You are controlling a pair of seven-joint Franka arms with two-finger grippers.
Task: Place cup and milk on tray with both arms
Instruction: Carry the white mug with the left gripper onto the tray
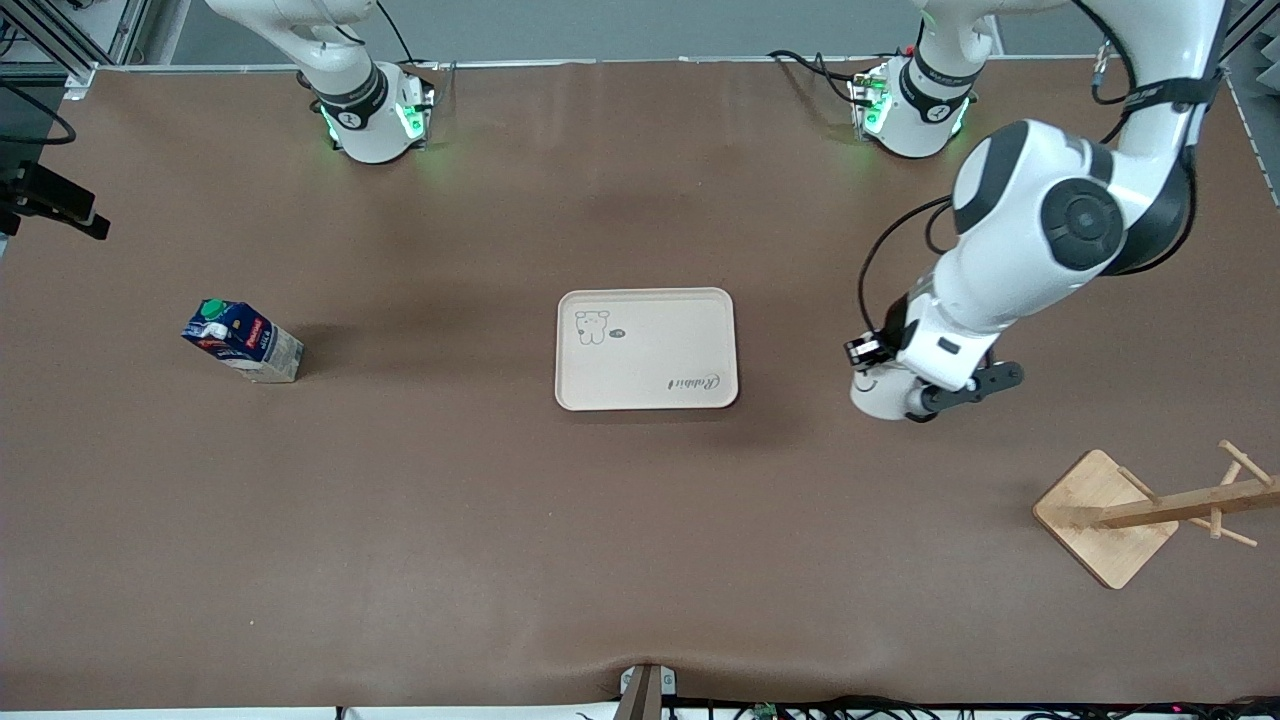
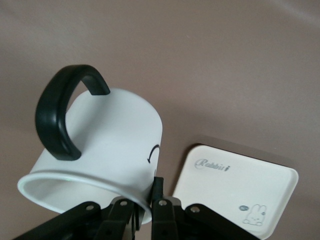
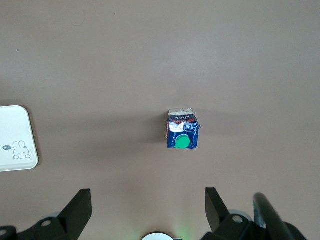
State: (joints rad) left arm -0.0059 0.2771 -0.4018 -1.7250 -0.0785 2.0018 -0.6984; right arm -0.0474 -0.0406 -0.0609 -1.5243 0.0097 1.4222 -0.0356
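My left gripper is shut on the rim of the cup, a white mug with a black handle, and holds it tilted above the bare table beside the tray, toward the left arm's end. The left wrist view shows the fingers pinching the cup wall, with the tray below. The milk stands on the table toward the right arm's end. My right gripper is open and empty, high over the table near the milk. It is at the left edge of the front view.
A wooden rack with a square base lies toward the left arm's end, nearer the front camera than the cup. A corner of the tray shows in the right wrist view. The tray has nothing on it.
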